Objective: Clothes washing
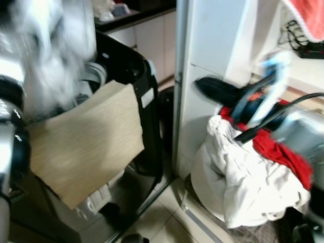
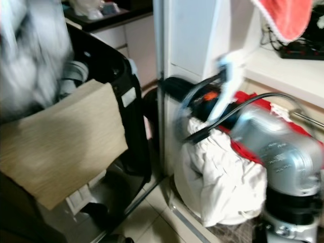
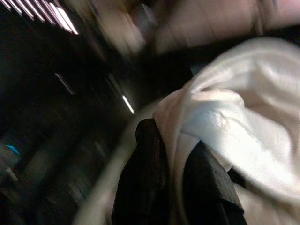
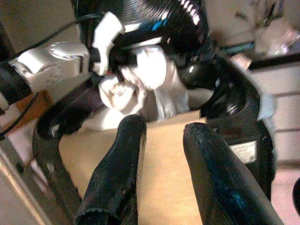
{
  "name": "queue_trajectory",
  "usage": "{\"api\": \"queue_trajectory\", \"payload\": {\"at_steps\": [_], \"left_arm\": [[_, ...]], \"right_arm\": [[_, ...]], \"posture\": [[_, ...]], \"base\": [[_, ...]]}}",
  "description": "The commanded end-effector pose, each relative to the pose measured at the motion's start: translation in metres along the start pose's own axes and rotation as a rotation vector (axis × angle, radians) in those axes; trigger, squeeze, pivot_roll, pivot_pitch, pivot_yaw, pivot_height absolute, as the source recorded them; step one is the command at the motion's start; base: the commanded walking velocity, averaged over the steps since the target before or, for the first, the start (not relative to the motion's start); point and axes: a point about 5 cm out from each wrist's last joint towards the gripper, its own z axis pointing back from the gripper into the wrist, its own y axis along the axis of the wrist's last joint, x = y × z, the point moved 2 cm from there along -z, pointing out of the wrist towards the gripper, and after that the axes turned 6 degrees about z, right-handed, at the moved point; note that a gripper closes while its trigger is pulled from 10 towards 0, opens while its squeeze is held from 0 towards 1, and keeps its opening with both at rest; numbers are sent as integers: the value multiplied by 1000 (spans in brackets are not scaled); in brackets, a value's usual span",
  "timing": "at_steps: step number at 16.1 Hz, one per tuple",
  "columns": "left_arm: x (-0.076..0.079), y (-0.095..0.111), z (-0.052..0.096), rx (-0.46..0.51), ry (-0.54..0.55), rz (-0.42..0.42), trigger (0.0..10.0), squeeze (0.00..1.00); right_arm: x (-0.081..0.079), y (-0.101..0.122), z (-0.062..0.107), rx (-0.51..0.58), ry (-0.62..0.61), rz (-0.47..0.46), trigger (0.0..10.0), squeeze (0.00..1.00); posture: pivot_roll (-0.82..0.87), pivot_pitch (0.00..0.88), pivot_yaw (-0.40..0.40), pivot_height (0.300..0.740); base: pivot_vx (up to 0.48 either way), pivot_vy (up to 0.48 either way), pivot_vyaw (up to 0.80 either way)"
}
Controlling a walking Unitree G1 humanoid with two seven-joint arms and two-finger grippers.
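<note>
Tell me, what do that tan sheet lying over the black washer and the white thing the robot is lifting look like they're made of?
The tan sheet looks like cardboard: matte, fine ribbing, lying stiff and flat over the washer rim. The white garment, pinched in the left gripper, seems soft cotton-like fabric, with rounded folds and no shine. The washer's body looks like glossy black plastic, judging by its highlights.

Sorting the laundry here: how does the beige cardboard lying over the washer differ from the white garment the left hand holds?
The flat beige cardboard lies spread over the black washing machine's rim; the white garment is bunched up. The cardboard lies free, while the garment is pinched in the left hand above the washer. Only the garment is fabric.
</note>
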Motion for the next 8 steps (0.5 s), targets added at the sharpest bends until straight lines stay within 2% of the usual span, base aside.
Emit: {"api": "queue_trajectory", "payload": {"at_steps": [1, 2, 5, 7, 8], "left_arm": [[-9, 9, 5, 15, -6, 25, 10000, 1000], [-9, 5, 6, -11, -42, 10, 10000, 1000], [-19, -5, 10, -84, -28, -25, 10000, 1000], [-20, -7, 11, -97, -37, -30, 10000, 1000], [-20, -10, 12, -117, -44, -58, 10000, 1000]], "right_arm": [[-13, -7, -5, -38, 40, 13, 10000, 0], [-17, -12, -6, -59, 62, 12, 10000, 0], [-17, -14, -7, -81, 65, 16, 10000, 0], [-11, -18, -6, -105, 31, 16, 10000, 0], [3, -23, -6, -126, -65, 8, 10000, 0]], "posture": [[-35, 0, 77, 740], [-35, 0, 77, 740], [-38, 0, 72, 740], [-36, 0, 70, 740], [-36, 0, 72, 740]], "base": [[0, 0, 0], [0, 0, 0], [0, 0, 0], [0, 0, 0], [0, 0, 0]]}}
